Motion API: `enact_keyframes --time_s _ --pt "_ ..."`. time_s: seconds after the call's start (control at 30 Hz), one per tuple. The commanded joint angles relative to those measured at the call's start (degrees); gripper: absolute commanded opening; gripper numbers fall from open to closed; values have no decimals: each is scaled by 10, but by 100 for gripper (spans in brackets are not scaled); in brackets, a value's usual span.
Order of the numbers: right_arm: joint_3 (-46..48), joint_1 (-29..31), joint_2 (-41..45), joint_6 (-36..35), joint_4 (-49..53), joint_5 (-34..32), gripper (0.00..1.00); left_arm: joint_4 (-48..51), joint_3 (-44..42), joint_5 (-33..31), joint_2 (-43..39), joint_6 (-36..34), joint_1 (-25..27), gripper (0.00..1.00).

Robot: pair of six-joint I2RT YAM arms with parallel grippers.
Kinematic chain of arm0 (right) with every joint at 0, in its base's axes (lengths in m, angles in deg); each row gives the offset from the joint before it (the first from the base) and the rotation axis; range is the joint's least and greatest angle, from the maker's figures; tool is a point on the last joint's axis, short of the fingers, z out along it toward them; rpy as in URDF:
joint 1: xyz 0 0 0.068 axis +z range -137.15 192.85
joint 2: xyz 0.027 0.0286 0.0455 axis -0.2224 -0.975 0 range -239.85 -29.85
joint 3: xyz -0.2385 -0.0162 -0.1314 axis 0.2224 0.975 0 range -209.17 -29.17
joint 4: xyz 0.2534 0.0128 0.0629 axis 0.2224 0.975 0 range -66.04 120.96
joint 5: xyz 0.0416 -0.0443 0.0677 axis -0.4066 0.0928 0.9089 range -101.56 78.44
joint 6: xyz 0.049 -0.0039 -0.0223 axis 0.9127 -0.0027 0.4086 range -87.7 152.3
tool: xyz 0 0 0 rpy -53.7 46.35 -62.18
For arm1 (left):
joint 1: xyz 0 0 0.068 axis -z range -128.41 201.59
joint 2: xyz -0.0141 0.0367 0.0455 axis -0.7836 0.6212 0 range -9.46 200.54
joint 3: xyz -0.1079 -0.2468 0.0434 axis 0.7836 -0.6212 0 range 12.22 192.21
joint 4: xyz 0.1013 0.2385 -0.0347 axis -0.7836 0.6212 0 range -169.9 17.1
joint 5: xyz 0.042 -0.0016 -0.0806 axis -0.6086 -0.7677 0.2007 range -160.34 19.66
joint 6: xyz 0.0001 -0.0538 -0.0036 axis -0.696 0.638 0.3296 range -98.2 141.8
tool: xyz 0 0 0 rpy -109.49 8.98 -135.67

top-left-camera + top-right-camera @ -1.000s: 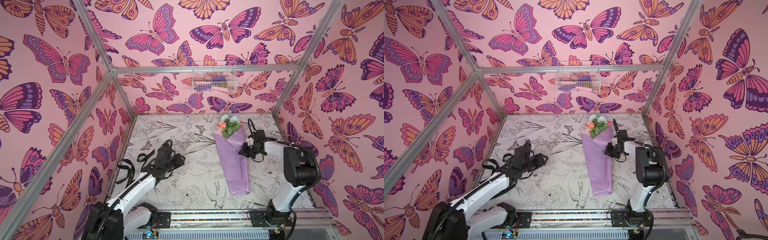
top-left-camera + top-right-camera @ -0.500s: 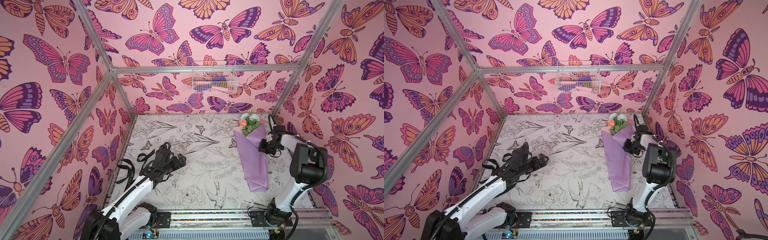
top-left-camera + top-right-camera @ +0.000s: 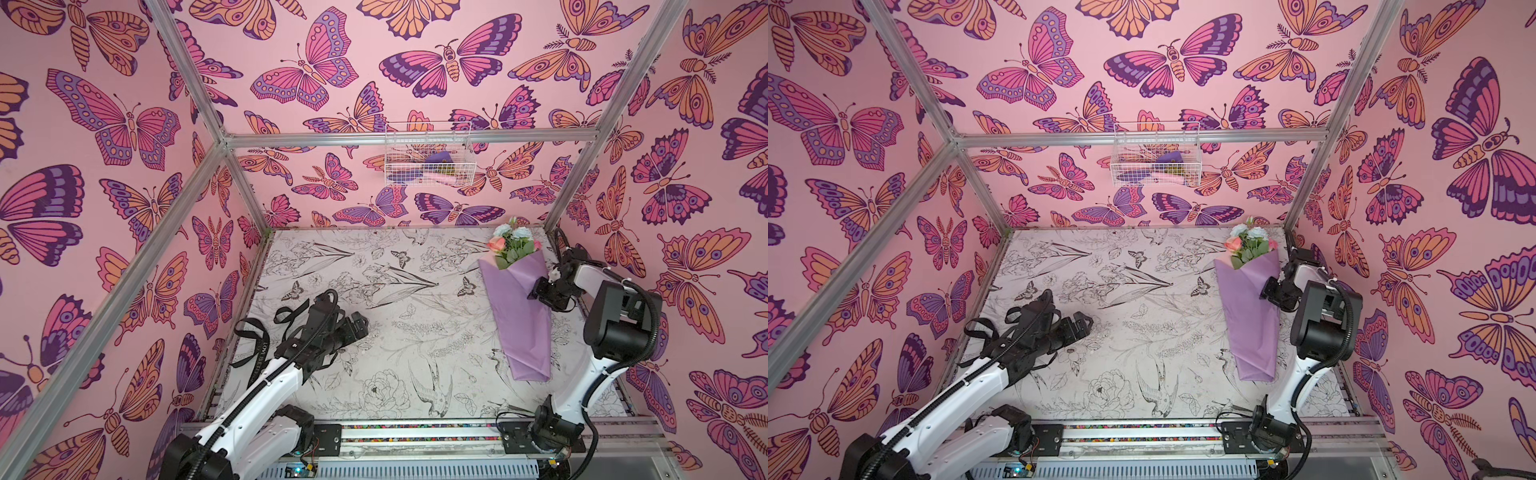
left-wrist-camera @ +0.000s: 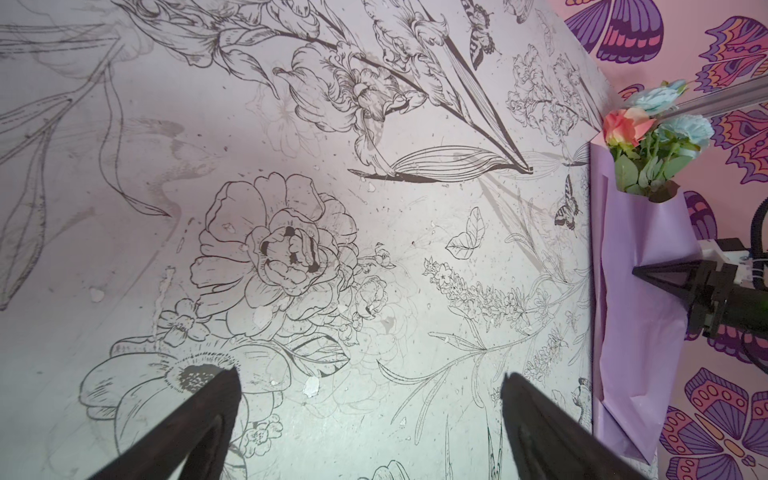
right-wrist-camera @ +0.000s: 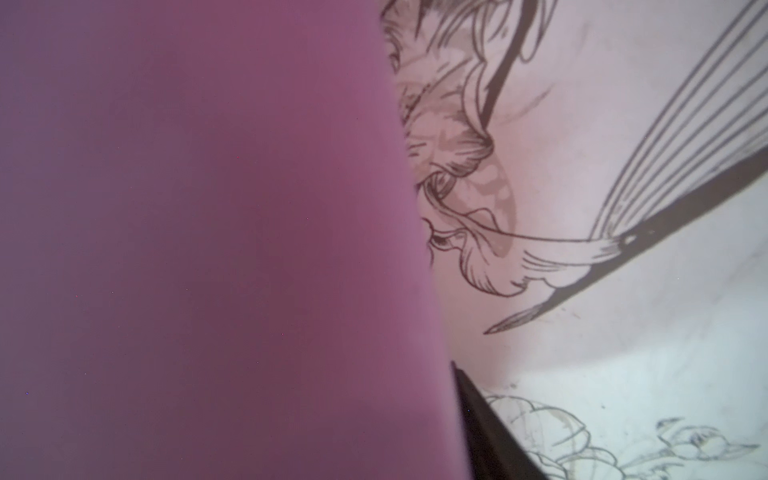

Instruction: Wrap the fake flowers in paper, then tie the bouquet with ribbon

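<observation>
The bouquet of fake flowers (image 3: 517, 307) (image 3: 1250, 316) lies on the table at the right. It is rolled in lilac paper, and its coral and pale blue blooms (image 3: 513, 245) point to the back wall. My right gripper (image 3: 537, 293) (image 3: 1267, 291) sits at the wrap's right edge. In the right wrist view the lilac paper (image 5: 208, 249) fills most of the picture. It hides one finger, and the other finger (image 5: 482, 415) stands off to the side, so the jaws are apart. My left gripper (image 3: 360, 326) (image 4: 370, 374) hovers open and empty over the table's left half.
A long black ribbon (image 3: 254, 347) (image 3: 976, 332) with pale lettering loops around the left arm near the left wall. A white wire basket (image 3: 428, 160) hangs on the back wall. Aluminium frame posts stand at the corners, and a rail (image 3: 415, 432) runs along the front edge.
The right arm dragged the bouquet from the table's middle to the right side, then its jaws parted. The left gripper opened wide and shifted slightly forward.
</observation>
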Motion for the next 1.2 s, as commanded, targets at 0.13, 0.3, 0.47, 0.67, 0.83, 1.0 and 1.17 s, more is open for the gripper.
enact_keyframes --time_s 0.13,0.3,0.47,0.67,0.83,1.0,1.17 --pt "26 1 95 10 22 -72 74 32 -2 -16 -18 -12 -5 100" --pt "54 1 164 27 28 -107 99 38 0 -15 -23 -14 -5 100" --pt "90 2 241 41 22 -108 99 41 -2 -21 -29 -17 -6 100" --pt "123 2 313 51 25 -88 99 50 -2 -29 -35 -25 -7 100" --pt "137 4 352 60 42 -39 99 79 18 -62 -26 -55 -17 100" --pt "146 31 385 79 58 -9 99 116 72 -116 35 -118 -67 100" --pt "158 117 439 89 55 -61 99 133 134 -136 123 -149 -150 100"
